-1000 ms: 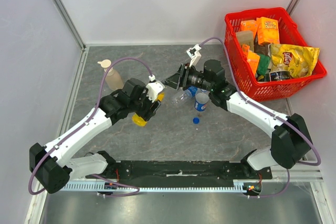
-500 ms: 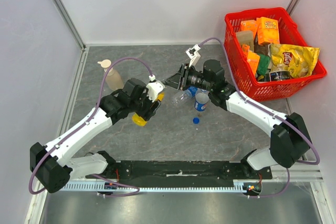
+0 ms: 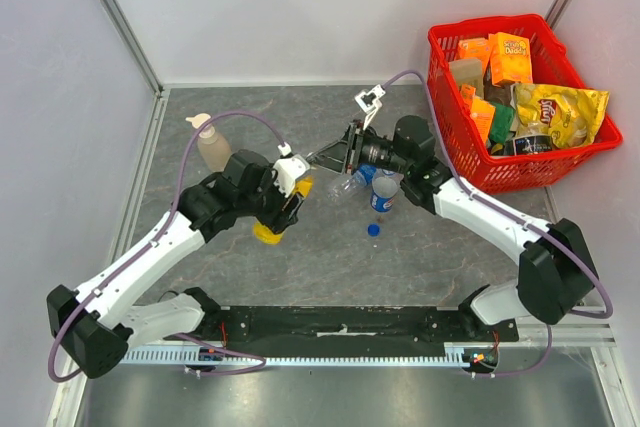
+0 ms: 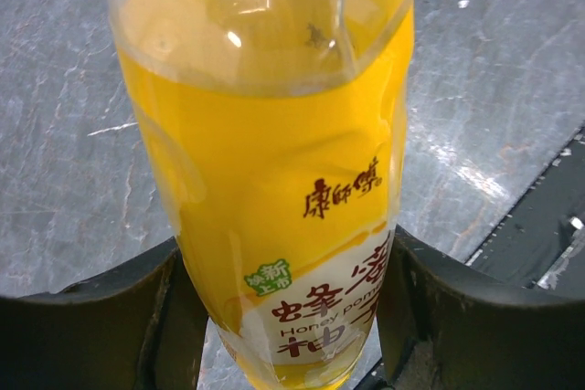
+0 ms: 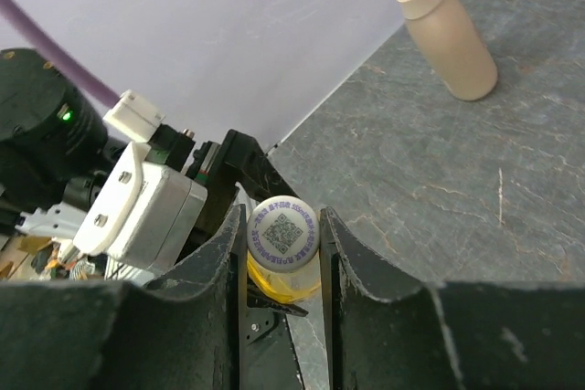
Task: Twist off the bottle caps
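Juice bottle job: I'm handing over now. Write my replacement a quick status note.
Left tool grips the juice bottle by its body.
Right tool is shut on its white cap, not yet off.
Blue cap lies loose on the table by the standing blue-label cup.
Another clear bottle lies beside it, cap hidden.
To do: twist off the white cap, then check the lying bottle.

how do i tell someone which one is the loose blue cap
Start at the red basket in the table's far right corner and come forward to the blue-labelled cup. The blue cap lies alone on the grey tabletop in front of it, small, round, and on no bottle.
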`<control>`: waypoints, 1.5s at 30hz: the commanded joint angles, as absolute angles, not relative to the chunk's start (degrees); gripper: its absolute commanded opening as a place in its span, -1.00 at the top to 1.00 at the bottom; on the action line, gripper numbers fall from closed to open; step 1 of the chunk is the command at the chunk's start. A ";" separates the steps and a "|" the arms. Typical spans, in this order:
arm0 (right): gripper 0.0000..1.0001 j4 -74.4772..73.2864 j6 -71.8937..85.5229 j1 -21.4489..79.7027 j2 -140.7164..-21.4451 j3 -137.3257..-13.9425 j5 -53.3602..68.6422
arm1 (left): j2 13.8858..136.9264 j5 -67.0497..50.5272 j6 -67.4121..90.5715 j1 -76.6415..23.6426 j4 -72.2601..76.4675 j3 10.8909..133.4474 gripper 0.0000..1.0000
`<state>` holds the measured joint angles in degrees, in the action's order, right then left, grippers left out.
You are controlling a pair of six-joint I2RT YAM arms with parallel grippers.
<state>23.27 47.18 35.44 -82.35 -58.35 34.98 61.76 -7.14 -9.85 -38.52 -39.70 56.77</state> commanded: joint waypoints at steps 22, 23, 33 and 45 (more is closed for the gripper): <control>1.00 63.45 55.98 35.95 -76.91 -51.94 59.41 | 57.92 -42.53 -13.36 -38.76 -37.53 59.15 0.96; 1.00 64.24 56.25 35.95 -76.73 -51.94 59.94 | 57.57 -43.41 -13.62 -38.76 -37.53 59.24 0.97; 1.00 71.01 56.69 35.86 -74.53 -50.54 63.72 | 55.64 -49.91 -15.55 -38.85 -37.53 59.41 0.96; 0.90 92.90 72.77 35.86 -79.36 -52.64 65.57 | 56.16 -54.05 -15.91 -38.85 -37.53 58.80 0.97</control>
